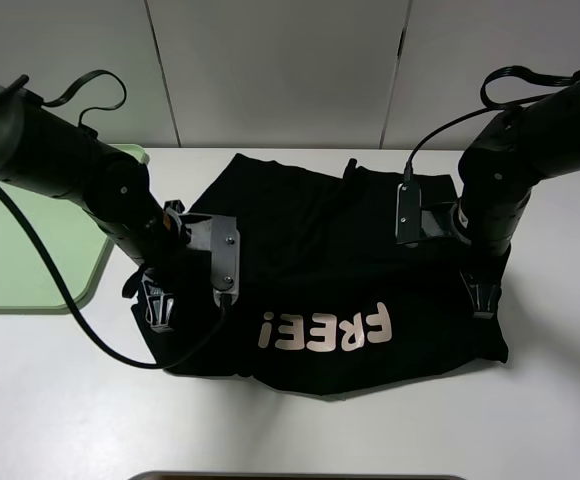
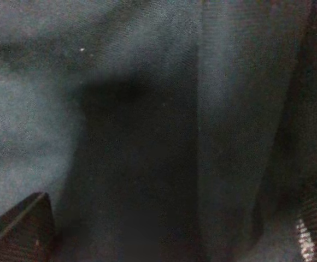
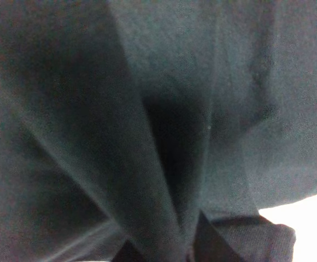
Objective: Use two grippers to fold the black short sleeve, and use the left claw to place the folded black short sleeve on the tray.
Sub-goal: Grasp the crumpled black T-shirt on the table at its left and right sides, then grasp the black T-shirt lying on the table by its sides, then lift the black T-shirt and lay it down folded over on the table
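On the white table [image 1: 70, 400] the black short sleeve [image 1: 320, 250] lies beside the tray [image 1: 30, 260]; close the wide left claw [image 1: 158, 303] on its tray-side edge before lifting with the right claw [image 1: 482, 295], clamped on its far edge.

We see a white table [image 1: 50, 400] filling the lower part of the high view, matte, evenly lit, with soft grey shadows and no hard glare. Behind it stands a pale grey wall [image 1: 280, 70] split into 3 panels by 2 thin dark seams [image 1: 162, 70], both slightly slanted. A dark strip [image 1: 300, 477] cuts the bottom edge; we cannot tell what it is. In the right wrist view 1 bright patch of the table [image 3: 306, 218] shows.
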{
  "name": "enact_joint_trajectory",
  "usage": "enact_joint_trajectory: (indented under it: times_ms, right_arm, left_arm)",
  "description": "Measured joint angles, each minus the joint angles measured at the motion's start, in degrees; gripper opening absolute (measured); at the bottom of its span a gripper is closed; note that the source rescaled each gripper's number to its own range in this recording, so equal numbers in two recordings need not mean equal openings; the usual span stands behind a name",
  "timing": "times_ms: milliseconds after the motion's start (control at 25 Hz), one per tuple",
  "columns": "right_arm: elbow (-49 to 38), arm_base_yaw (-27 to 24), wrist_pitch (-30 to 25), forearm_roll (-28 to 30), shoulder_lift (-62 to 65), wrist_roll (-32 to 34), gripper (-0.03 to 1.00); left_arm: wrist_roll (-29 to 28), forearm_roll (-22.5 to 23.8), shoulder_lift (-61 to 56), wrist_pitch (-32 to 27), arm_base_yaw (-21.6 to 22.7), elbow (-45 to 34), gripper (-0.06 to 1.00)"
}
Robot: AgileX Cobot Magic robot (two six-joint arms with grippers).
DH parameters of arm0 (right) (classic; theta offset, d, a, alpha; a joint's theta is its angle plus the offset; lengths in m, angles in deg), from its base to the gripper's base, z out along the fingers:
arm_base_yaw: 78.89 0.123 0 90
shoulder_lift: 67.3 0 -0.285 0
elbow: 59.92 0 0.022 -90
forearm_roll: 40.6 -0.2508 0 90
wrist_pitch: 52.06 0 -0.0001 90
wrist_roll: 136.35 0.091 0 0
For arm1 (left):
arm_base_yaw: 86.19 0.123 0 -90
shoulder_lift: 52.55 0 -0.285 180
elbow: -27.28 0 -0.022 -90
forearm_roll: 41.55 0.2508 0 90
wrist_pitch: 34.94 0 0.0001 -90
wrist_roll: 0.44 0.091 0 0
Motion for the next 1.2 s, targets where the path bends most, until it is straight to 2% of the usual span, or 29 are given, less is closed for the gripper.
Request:
enact_joint_trajectory:
  times_ms: [120, 200, 320, 400, 440, 680, 960, 1120, 1200]
  right_arm:
    - [0.0, 0.0, 0.1, 0.0, 0.0, 0.0, 0.00]
    - [0.0, 0.0, 0.1, 0.0, 0.0, 0.0, 0.00]
    - [0.0, 0.0, 0.1, 0.0, 0.0, 0.0, 0.00]
    - [0.0, 0.0, 0.1, 0.0, 0.0, 0.0, 0.00]
    - [0.0, 0.0, 0.1, 0.0, 0.0, 0.0, 0.00]
    - [0.0, 0.0, 0.0, 0.0, 0.0, 1.3, 0.00]
    - [0.0, 0.0, -2.4, 1.7, 0.9, 8.1, 0.00]
    - [0.0, 0.0, -3.0, 3.4, 6.4, 13.4, 0.00]
    - [0.0, 0.1, -3.0, 3.7, 9.9, 15.5, 0.00]
  left_arm:
    - [0.1, -0.1, 0.0, 0.1, 0.0, 0.0, 0.70]
    - [0.1, -0.1, 0.0, 0.1, 0.0, 0.0, 0.53]
    - [0.2, -0.1, 0.0, 0.2, 0.0, 0.0, 0.21]
    - [0.2, -0.1, 0.0, 0.2, 0.0, 0.0, 0.05]
    - [0.2, -0.1, 0.0, 0.2, 0.0, 0.0, 0.01]
    - [-3.5, -0.1, -1.5, -0.8, 0.0, 0.0, 0.01]
    - [-8.5, 0.0, -7.5, -5.3, 0.0, 0.1, 0.01]
    - [-10.6, 0.0, -11.3, -9.3, 0.0, 0.1, 0.01]
    - [-14.0, 0.0, -13.9, -10.1, 0.0, 0.1, 0.01]
